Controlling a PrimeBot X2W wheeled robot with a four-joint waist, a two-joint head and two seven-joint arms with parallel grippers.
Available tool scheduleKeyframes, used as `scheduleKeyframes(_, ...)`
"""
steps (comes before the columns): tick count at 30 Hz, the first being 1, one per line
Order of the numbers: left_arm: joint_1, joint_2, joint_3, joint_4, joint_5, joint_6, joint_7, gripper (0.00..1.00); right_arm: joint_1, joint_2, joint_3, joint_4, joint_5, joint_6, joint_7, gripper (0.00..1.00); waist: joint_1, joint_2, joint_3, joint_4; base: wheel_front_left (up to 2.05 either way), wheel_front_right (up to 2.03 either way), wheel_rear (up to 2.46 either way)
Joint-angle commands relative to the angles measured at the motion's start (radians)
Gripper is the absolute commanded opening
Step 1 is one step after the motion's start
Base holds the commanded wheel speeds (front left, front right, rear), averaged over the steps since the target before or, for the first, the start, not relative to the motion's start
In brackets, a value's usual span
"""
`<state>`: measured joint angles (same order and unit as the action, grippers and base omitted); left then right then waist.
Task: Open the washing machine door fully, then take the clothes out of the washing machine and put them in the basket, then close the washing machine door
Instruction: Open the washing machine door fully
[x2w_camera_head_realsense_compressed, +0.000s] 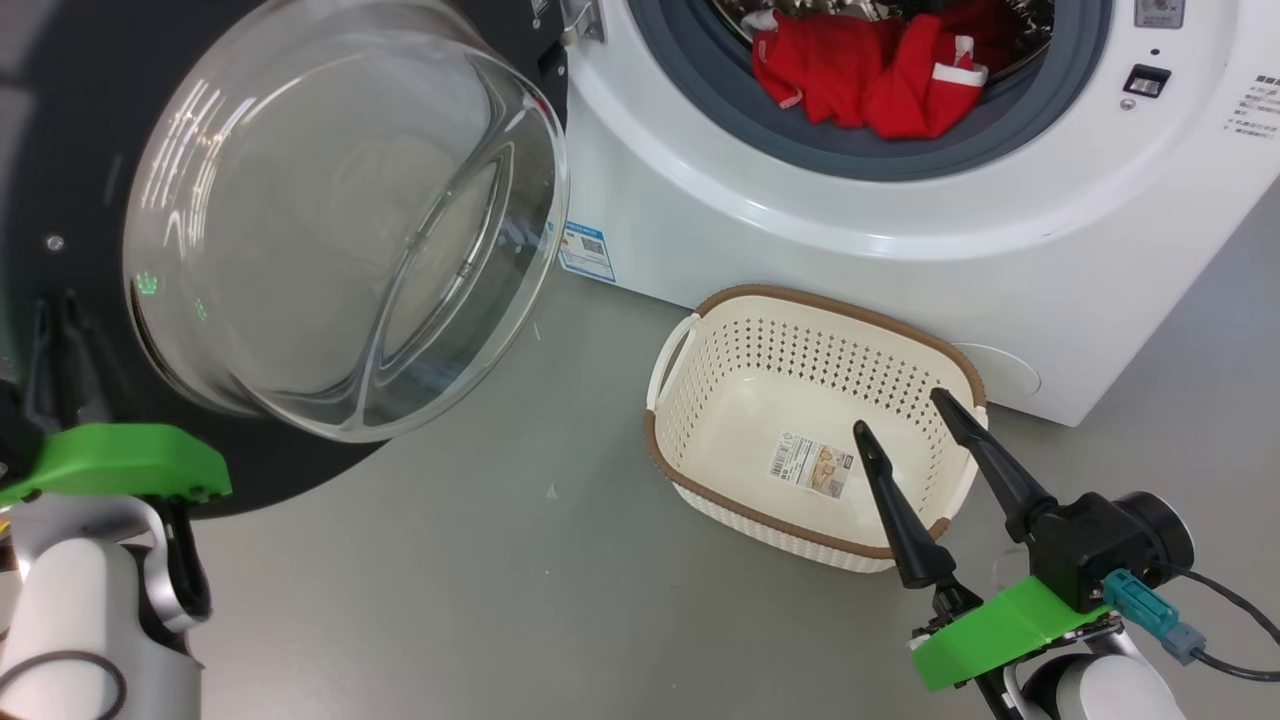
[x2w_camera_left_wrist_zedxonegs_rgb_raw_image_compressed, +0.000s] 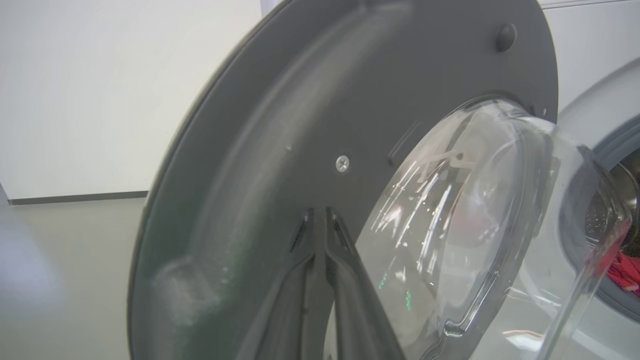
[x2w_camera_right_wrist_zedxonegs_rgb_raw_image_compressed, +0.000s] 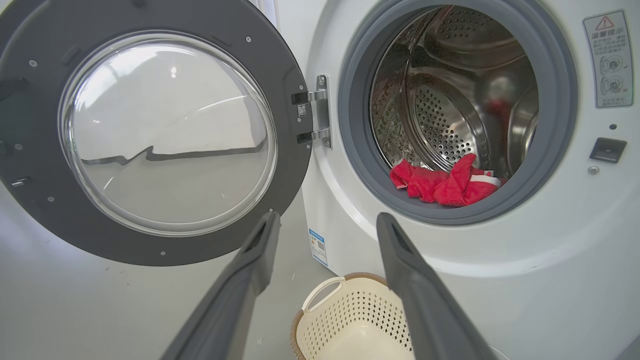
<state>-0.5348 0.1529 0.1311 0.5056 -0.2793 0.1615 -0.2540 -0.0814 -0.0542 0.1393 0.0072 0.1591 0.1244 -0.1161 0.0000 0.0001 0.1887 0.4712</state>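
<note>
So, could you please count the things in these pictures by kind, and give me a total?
Washing machine: 1
Washing machine door: 1
Basket: 1
Heap of red clothes: 1
Grippers: 2, the left gripper and the right gripper
Total: 6

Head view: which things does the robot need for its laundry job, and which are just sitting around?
For the job: washing machine door, washing machine, red clothes, basket, left claw, right claw.

Just sitting around: blue label sticker, paper label, grey floor.
</note>
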Motion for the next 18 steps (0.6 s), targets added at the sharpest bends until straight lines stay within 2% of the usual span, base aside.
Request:
scheduleKeyframes(1, 0.015, 0.031, 0.034, -0.055, 0.011, -0.010, -0.008, 1.00, -0.026, 0.004, 0.019, -0.019, 0.007, 0.006, -0.017, 1.00, 0.0000, -0.0001, -0.007, -0.005, 0.00, 0.00, 0.00)
scheduleKeyframes(6, 0.047, 0.012, 0.029, -0.143, 0.017, -0.021, -0.008, 1.00, -0.027, 0.004, 0.007, -0.007, 0.018, 0.006, -0.034, 1.00, 0.0000, -0.0001, -0.019, -0.019, 0.00, 0.00, 0.00)
scheduleKeyframes(18, 0.150, -0.026, -0.043, -0.480, 0.025, -0.044, 0.025, 1.00, -0.042, 0.004, -0.053, 0.029, 0.039, 0.006, -0.081, 1.00, 0.0000, -0.0001, -0.048, -0.097, 0.00, 0.00, 0.00)
